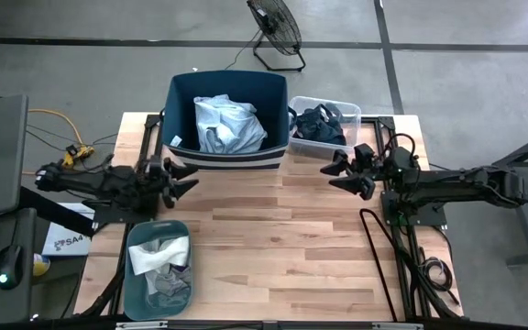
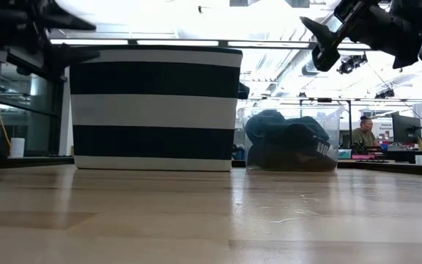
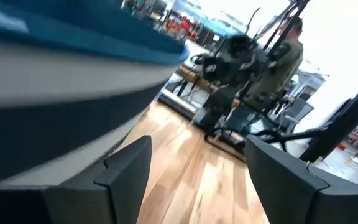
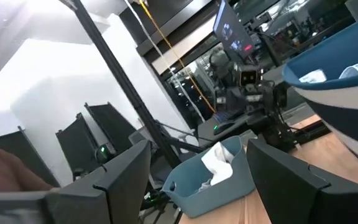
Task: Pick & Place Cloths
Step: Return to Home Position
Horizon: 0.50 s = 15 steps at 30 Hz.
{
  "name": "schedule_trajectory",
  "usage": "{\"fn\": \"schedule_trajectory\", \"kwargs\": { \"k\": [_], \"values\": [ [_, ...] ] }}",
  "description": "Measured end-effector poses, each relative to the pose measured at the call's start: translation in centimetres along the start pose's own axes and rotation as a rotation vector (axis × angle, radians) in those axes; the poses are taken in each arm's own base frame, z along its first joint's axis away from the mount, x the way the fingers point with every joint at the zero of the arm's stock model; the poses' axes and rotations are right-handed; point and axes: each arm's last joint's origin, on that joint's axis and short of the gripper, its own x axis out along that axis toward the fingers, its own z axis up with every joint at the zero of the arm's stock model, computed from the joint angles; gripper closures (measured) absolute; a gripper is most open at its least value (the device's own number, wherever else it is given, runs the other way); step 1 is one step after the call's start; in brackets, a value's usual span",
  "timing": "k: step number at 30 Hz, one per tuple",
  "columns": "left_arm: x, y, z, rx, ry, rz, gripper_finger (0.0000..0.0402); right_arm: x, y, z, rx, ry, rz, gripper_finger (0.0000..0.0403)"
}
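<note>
Clearly neither arm holds anything: the left gripper hovers with its two dark fingers spread wide and nothing between them, just on the near side of the tall navy fabric bin with the white-striped base. The right gripper hangs equally wide open and empty before the clear rectangular plastic tub. All the cloths sit in containers, apart from both sets of fingers. A crumpled light blue shirt fills the navy bin, a heap of dark navy and black pieces lies in the clear tub, and white and grey socks lie in the teal plastic tub at the table's near left corner (below and on the near side of the left arm). Between the two grippers and out to the near edge, the pale wooden plank table lies bare, the bin and clear tub lining its far edge. Beyond them is grey concrete floor with a black floor fan. In the low view a person sits far off among desks and screens.
</note>
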Motion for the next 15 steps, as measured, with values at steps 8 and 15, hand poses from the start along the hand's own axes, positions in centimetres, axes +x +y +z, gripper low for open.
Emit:
{"fn": "schedule_trajectory", "kwargs": {
  "k": [8,15],
  "values": [
    [0.1,1.1,-2.1,-0.028,0.009,0.003,0.0146,0.0,0.0,0.1,0.028,-0.014,-0.004,0.0144],
    [0.1,2.2,-4.3,-0.024,0.033,0.017,0.0146,0.0,0.0,0.1,0.049,-0.017,-0.007,0.0144]
  ]
}}
